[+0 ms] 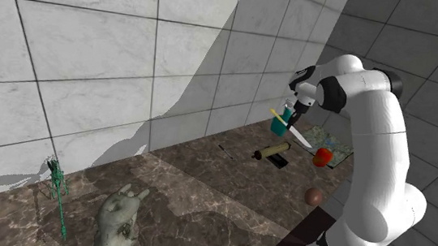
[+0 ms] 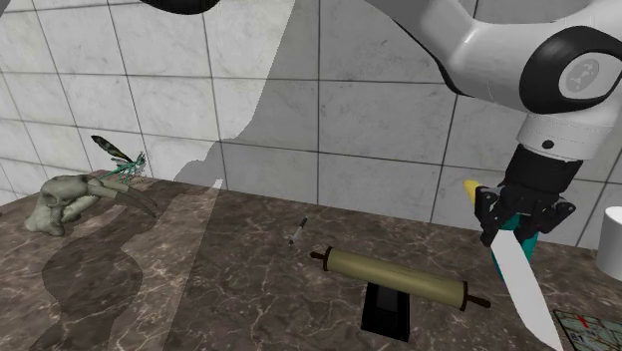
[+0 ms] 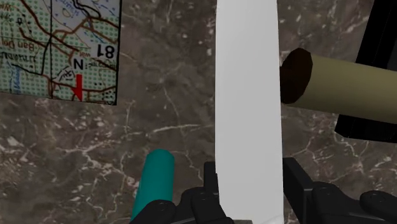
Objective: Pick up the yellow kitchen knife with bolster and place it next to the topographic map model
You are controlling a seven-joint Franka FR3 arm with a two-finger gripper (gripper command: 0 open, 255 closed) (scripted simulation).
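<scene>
Nearest the shoulder camera sits a grey hand sculpture (image 1: 122,220) on the dark marble counter (image 1: 204,182); far beyond it the claw (image 1: 291,123) hangs above the counter, clamped on the kitchen knife (image 1: 300,136); its yellow handle end juts toward the wall and its white blade slants down toward the topographic map (image 1: 334,142); the knife is in the air, touching nothing but the claw.

From the second exterior view the claw (image 2: 520,231) grips the knife (image 2: 523,284) about where handle meets blade; the blade points down and toward the camera, between the rolled scroll (image 2: 399,279) on its black stand (image 2: 387,311) and the map's corner (image 2: 593,327).

Along the wrist view the fingers (image 3: 211,188) press both narrow edges of the knife (image 3: 248,95); the blade runs straight out from the claw (image 3: 251,172), with the map (image 3: 60,51) to one side and the scroll (image 3: 337,76) to the other.

I judge the knife stiff, fairly light, smooth-sided and apt to pivot in a pinch so near the blade; the thick bolster or handle offers the surer hold; the edge could scar the map if dropped.
</scene>
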